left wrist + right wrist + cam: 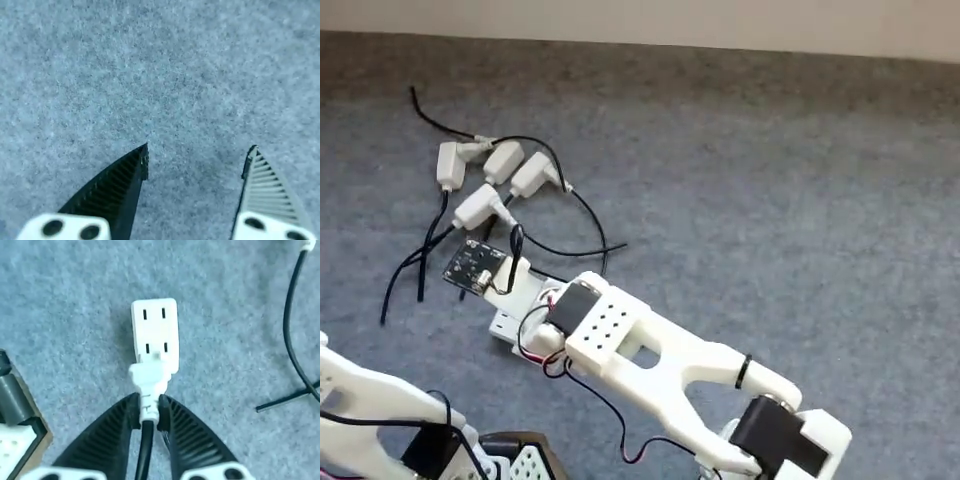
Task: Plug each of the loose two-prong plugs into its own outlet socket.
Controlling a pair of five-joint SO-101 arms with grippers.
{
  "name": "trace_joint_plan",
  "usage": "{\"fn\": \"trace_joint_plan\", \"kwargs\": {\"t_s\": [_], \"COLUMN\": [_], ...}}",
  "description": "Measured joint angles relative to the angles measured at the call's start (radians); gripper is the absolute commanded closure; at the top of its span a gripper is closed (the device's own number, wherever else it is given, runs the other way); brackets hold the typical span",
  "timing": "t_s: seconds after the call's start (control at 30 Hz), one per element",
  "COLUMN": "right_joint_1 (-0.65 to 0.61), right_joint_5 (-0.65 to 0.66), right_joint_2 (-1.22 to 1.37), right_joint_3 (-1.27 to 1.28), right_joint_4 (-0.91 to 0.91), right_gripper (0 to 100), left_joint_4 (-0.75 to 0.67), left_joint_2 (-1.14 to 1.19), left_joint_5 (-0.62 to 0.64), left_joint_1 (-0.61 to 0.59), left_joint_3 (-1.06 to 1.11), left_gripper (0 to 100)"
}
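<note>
My right gripper point(149, 404) is shut on the cord end of a white two-prong plug point(150, 377). The plug's front is just short of the nearer slot pair of a white outlet block point(154, 327) lying flat on the grey carpet; the block's farther slot pair is free. The prongs are not in. In the high view the right arm point(620, 335) stretches from the lower right toward a cluster of white plug and outlet pieces point(480, 185), and its wrist covers the held plug. My left gripper point(197, 150) is open over bare carpet.
Black cords point(575, 205) loop around the cluster and trail toward the right arm; one cord point(292, 340) runs beside the outlet. The left arm point(380, 415) sits at the bottom left corner. A brown-edged box with white and dark things in it lies close beside the right gripper.
</note>
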Motion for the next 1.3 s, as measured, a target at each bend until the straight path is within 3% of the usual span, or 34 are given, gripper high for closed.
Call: {"fn": "trace_joint_plan", "kwargs": {"t_s": [0.67, 0.83, 1.03, 1.3], "right_joint_1": [0.012, 0.046, 0.052, 0.052], "right_joint_5": [0.044, -0.014, -0.052, -0.048], "right_joint_2": [0.054, 0.034, -0.18, -0.195], "right_joint_3": [-0.057, -0.026, 0.258, 0.299], "right_joint_4": [0.115, -0.023, -0.299, -0.37], "right_gripper": [99.1, 99.1, 99.1, 99.1], "left_joint_4": [0.002, 0.155, 0.318, 0.379], "left_joint_2": [0.0, 0.0, -0.078, -0.307], "left_joint_5": [0.0, 0.0, 0.0, -0.021], "left_joint_1": [0.003, 0.078, 0.222, 0.374], "left_joint_3": [0.0, -0.038, -0.051, 0.13], "left_gripper": [69, 69, 69, 69]}}
